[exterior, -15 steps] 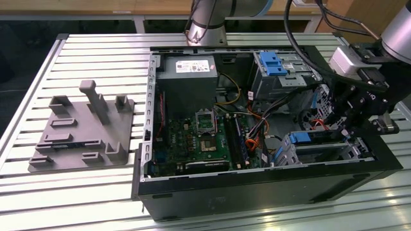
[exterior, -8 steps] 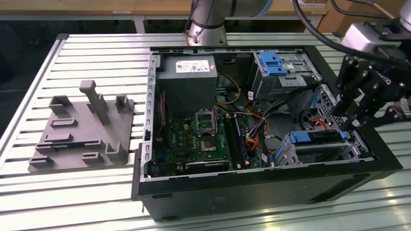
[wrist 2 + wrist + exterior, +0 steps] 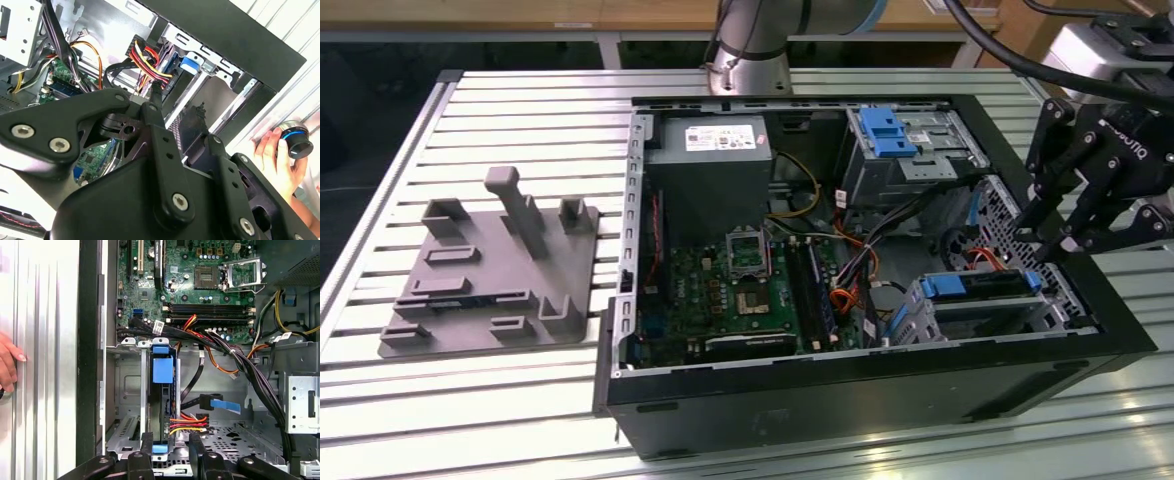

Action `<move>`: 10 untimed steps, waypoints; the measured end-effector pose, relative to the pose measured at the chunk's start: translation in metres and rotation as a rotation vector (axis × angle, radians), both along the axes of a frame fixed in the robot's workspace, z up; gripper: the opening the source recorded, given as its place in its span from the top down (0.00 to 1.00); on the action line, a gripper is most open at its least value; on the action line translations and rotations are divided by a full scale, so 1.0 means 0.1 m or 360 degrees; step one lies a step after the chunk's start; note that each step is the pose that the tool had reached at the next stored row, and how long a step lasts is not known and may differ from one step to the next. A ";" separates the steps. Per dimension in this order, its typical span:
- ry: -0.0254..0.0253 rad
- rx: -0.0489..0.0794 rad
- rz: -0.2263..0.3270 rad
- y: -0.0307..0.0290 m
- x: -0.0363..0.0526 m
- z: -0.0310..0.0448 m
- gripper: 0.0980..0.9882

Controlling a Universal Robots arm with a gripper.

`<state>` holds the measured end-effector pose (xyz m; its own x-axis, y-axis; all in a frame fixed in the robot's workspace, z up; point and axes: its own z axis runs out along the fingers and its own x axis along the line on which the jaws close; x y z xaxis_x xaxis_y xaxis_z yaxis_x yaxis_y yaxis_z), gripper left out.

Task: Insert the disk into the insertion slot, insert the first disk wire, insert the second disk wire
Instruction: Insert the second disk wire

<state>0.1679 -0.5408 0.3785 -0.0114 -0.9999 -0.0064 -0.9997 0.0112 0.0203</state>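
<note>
Between the gripper's [image 3: 170, 441] black fingers [image 3: 146, 445], spread and empty, sits the blue-framed silver hard disk [image 3: 163, 371], seated in the low perforated silver drive cage [image 3: 994, 318]. The wire steps seem in hand: red-yellow leads [image 3: 187, 422] reach the disk; the blue-tabbed black cable [image 3: 220, 405] lies loose beside it, wanting a narrow, square pinch.

Blue-framed disk [image 3: 981, 285] inside insertion slot [image 3: 915, 322]
</note>
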 end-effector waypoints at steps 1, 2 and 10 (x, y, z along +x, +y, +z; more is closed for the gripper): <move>-0.00001 0.0000 0.0000 0.000 0.000 0.000 0.64; -0.00001 0.0000 0.0000 0.000 0.000 0.000 0.64; 0.00000 -0.0001 0.0000 0.003 0.000 0.001 0.64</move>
